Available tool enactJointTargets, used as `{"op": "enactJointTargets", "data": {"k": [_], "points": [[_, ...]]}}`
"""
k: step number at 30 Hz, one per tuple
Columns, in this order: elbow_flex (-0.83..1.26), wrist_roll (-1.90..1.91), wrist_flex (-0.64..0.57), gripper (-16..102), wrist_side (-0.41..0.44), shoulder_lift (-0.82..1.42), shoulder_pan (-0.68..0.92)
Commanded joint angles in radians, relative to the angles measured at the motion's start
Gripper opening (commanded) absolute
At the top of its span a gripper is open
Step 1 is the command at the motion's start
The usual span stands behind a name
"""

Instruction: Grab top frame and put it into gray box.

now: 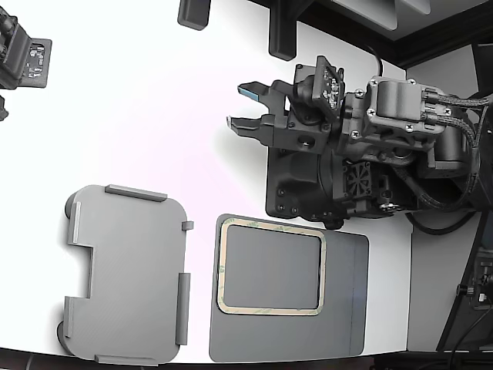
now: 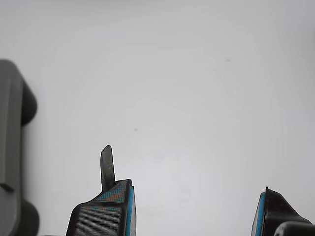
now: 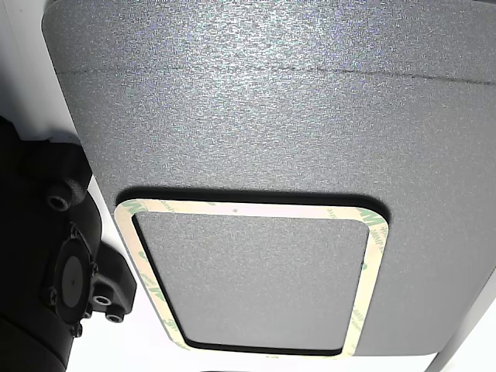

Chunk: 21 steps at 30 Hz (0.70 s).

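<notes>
The top frame point(image 1: 270, 226), a thin cream rim with greenish flecks, lies flat on a dark gray slab point(image 1: 347, 297) at the bottom middle of the exterior view. It also shows in the other view point(image 3: 256, 208). The gray box point(image 1: 127, 274), a light gray tray with edge tabs and a stepped notch, lies to the frame's left in the exterior view; its edge shows in the wrist view point(image 2: 10, 147). My gripper point(image 1: 240, 106) is open and empty above the white table, apart from both frame and box. Its fingertips point(image 2: 115, 196) hold nothing.
The arm's black body point(image 1: 354, 154) stands just behind the slab. A second dark device point(image 1: 23, 62) sits at the exterior view's upper left. Two dark posts point(image 1: 281, 31) stand at the table's far edge. Cables point(image 1: 462, 177) hang at the right.
</notes>
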Motion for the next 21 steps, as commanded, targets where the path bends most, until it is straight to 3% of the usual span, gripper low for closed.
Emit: {"op": "enactJointTargets", "data": {"k": [1, 16, 21], "points": [[-0.021, -0.002, -0.008, 100, -0.006, 0.023, -0.011], [-0.028, 0.006, -0.008, 100, 0.003, 0.02, -0.011], [-0.143, -0.011, -0.009, 100, -0.011, -0.077, -0.008]]}}
